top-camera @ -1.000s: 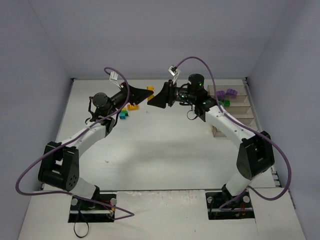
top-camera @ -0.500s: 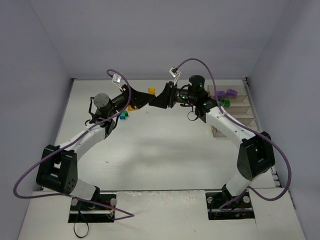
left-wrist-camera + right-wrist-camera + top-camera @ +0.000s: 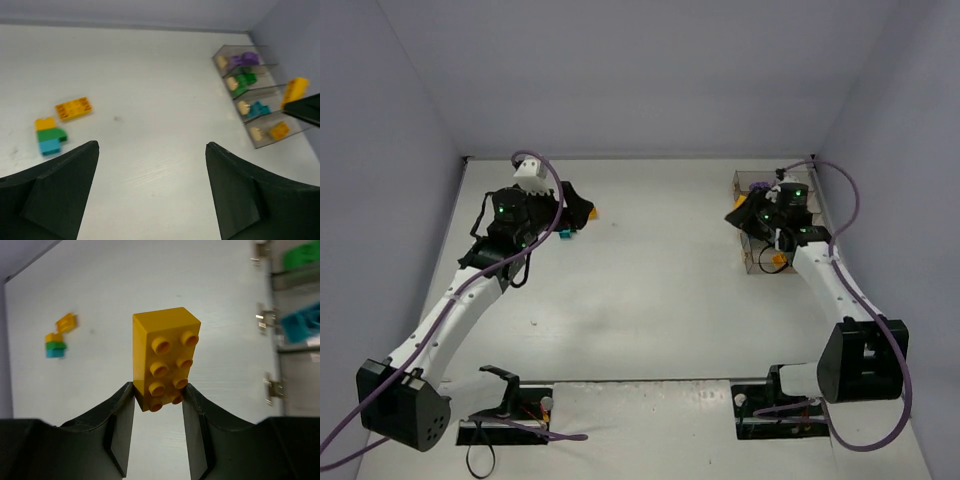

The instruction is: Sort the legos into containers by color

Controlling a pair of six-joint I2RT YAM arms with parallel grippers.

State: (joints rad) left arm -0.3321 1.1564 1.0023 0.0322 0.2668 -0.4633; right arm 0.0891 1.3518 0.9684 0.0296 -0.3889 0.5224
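Pinched an orange brick [image 3: 162, 350] in the right gripper [image 3: 159, 392] by its two long smooth sides, studs facing the wrist camera. Held it aloft just beside the row of bins [image 3: 262, 89] at the far right edge of the tabletop [image 3: 150, 75]. Held the left gripper [image 3: 151, 146] spread wide and empty near the far left corner.

Judged the brick light, stiff and hard, with slick plastic walls apt to slide under a loose pinch. Judged it best taken across flat opposite sides, low on the body, never on the studs.

Counted four bins, joined side by side. Found inside them, from the far end, what looked like two purple pieces [image 3: 243, 60], what looked like two green pieces [image 3: 243, 81], one teal brick [image 3: 258, 109] and one small orange block [image 3: 279, 130].

Counted near the far left corner one flat orange plate [image 3: 73, 108] and, close by, one stack [image 3: 49, 136] of three bricks, orange, green and teal pressed together. Reckoned the stack would likely need pulling apart before sorting.

Put the visible tally at roughly eleven pieces, blur allowing.
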